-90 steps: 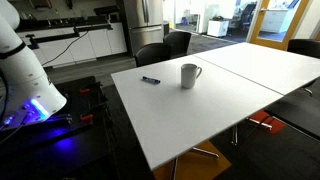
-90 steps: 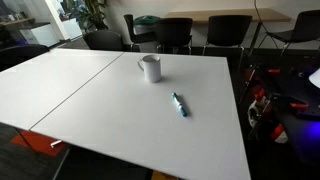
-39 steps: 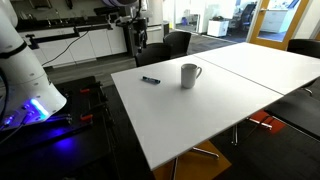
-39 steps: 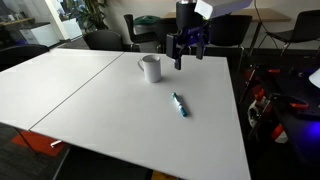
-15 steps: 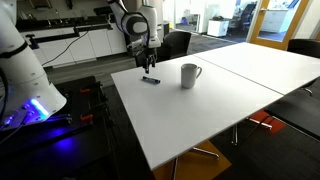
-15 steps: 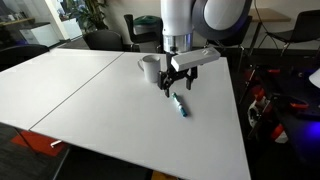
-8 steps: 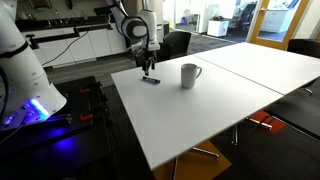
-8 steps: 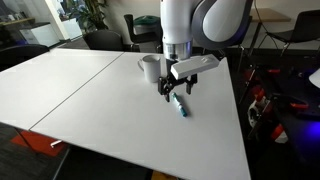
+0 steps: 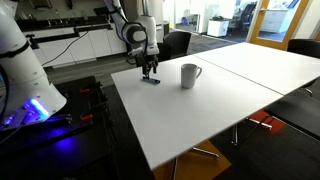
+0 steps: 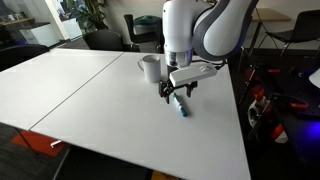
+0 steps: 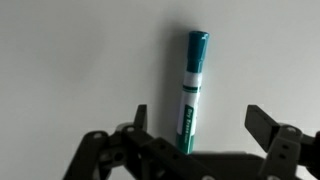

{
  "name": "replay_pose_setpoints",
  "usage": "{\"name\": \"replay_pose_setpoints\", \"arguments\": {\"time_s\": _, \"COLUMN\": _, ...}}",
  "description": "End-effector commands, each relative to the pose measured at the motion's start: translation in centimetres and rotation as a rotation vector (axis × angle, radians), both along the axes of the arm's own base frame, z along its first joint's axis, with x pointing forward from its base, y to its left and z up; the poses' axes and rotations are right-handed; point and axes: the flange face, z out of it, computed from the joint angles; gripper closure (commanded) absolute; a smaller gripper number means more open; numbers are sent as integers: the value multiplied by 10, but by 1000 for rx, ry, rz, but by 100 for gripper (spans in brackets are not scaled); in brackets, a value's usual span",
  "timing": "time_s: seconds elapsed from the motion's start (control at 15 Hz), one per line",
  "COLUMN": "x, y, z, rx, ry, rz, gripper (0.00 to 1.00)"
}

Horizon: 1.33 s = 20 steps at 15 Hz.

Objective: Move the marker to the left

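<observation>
Marker handling should be simple. The slim pen-like marker with a teal cap and a white-and-green labelled barrel (image 11: 190, 88) lies flat on the white tabletop (image 11: 60, 60), near the table's edge and a short distance from the white ceramic mug (image 9: 188, 75), as both exterior views show (image 10: 181, 107). The black two-fingered gripper (image 11: 197, 125) hangs low right over it, jaws spread wide and holding nothing. In the wrist view the fingers (image 11: 262, 122) stand on either side of the barrel without touching it, and the barrel sits nearer one finger than the other. I judge the marker light and rigid, a smooth plastic cylinder that is not fragile but is likely to roll or skid on the bare table if a finger nudges it before both close. The sensible hold is across the middle of the barrel, on the labelled section – not on the tapering cap end, where the pads could slip off. A little recentring first would help both pads meet it together.
</observation>
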Motion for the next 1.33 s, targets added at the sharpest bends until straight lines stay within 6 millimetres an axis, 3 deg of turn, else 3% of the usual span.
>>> {"name": "replay_pose_setpoints", "arguments": {"time_s": 0.0, "x": 5, "y": 2, "z": -5, "rx": -7, "ry": -19, "rz": -36, "gripper": 0}}
{"name": "replay_pose_setpoints", "arguments": {"time_s": 0.67, "x": 13, "y": 3, "z": -14, "rx": -9, "ry": -14, "rz": -32, "gripper": 0}}
{"name": "replay_pose_setpoints", "arguments": {"time_s": 0.73, "x": 14, "y": 3, "z": -15, "rx": -9, "ry": -15, "rz": -32, "gripper": 8}}
{"name": "replay_pose_setpoints", "arguments": {"time_s": 0.8, "x": 15, "y": 3, "z": -15, "rx": -8, "ry": -16, "rz": -31, "gripper": 28}}
{"name": "replay_pose_setpoints", "arguments": {"time_s": 1.27, "x": 16, "y": 3, "z": -18, "rx": -10, "ry": -19, "rz": -30, "gripper": 81}}
